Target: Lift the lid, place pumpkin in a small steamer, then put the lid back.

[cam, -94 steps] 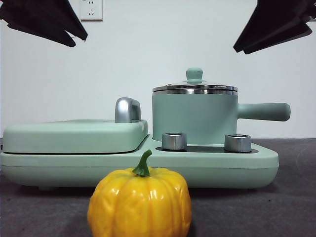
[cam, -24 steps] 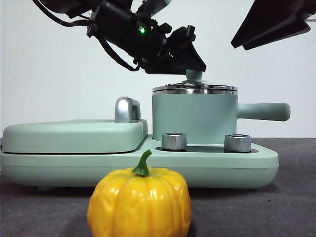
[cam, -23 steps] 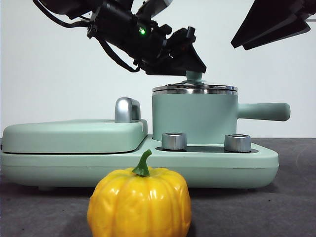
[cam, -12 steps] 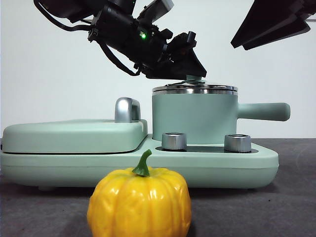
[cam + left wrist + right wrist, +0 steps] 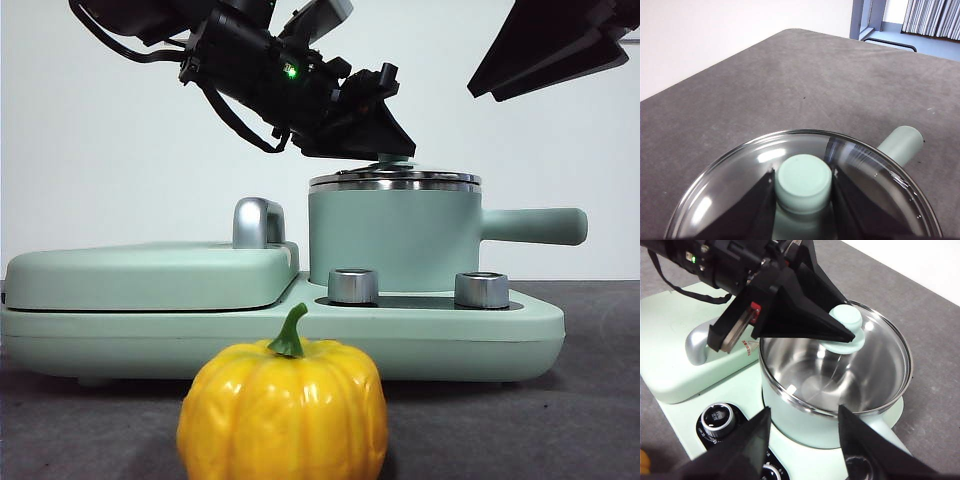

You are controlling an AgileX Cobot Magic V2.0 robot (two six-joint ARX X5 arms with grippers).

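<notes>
A dark grey, felt-like table [image 5: 590, 400] carries everything. Directly on it sits a wide flat mint-green appliance base [image 5: 440, 340] spanning most of the width at the far side. Nearer, left of centre and apart from the base, the glossy yellow-orange pumpkin [image 5: 283, 415] stands upright on the table.

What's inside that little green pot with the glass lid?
Through the lid, the small steamer shows only a bare shiny steel bottom. The left hand on the knob hides part of it. The pumpkin sits outside.
</notes>
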